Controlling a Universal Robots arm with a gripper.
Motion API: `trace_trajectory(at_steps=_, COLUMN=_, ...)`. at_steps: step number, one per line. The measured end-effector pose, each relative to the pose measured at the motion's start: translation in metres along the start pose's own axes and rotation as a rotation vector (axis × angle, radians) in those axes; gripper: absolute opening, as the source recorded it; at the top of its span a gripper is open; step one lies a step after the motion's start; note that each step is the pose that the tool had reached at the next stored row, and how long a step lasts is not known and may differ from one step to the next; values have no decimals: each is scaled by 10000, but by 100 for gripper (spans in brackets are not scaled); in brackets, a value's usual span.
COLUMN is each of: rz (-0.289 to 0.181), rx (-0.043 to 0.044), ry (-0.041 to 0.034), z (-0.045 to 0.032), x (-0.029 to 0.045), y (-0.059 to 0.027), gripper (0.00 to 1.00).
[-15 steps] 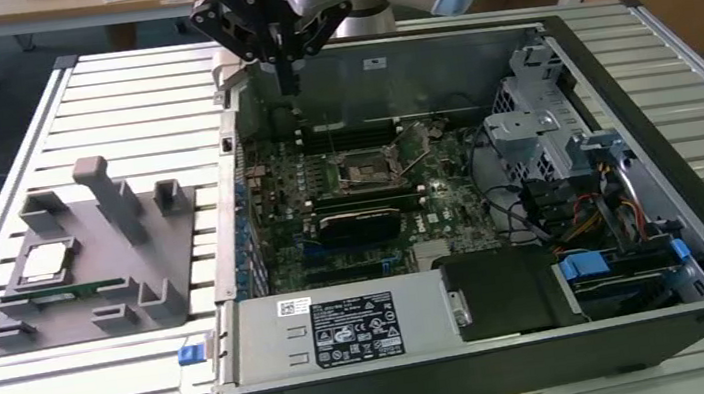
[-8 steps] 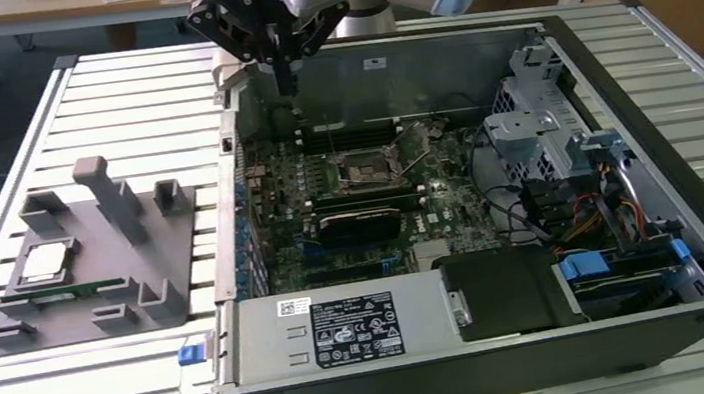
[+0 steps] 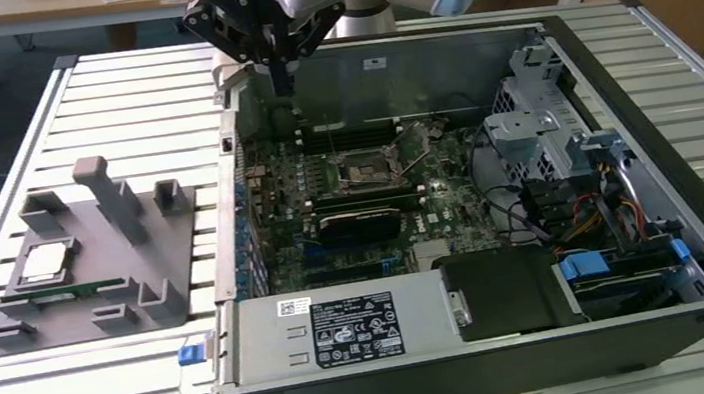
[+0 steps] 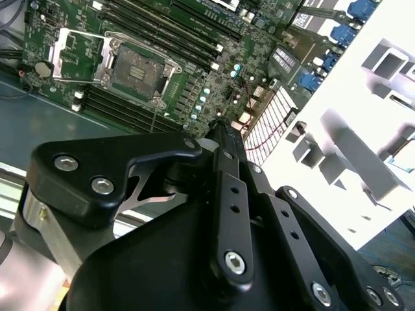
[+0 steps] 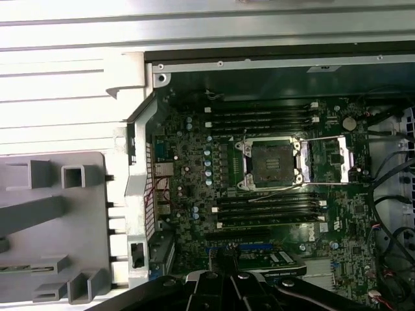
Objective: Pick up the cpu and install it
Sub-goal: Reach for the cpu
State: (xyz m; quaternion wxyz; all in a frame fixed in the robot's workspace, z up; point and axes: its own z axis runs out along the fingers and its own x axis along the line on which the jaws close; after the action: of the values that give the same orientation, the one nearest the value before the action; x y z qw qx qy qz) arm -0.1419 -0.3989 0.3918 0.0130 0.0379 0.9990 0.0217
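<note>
Nearest the exterior camera, the open computer case (image 3: 688, 146) lies on its side on the slatted tabletop (image 3: 98, 97), so the motherboard (image 3: 448, 207) faces up and can be reached from above. To the exterior view's left of the case, a grey holder (image 3: 128, 235) keeps the parts in fixed pockets. The cpu (image 3: 45, 263) lies flat there, silvery top up, with a memory stick (image 3: 65, 291) just beside it, and nothing touches either one. Further in, the socket (image 3: 360, 168) sits mid-board with its metal frame swung open, bare and apparently ready to receive the chip. Farthest back, the gripper (image 3: 283, 87) hangs over the motherboard's rear-port end, well apart from the cpu. Its fingers (image 4: 228, 175) taper together to one tip, with nothing between them.
</note>
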Motion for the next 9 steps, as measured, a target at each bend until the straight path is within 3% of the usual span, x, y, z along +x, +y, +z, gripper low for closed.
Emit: trace_trajectory(at_steps=9, rz=-1, rx=0, ry=0, z=3, x=47, y=-4, gripper=11)
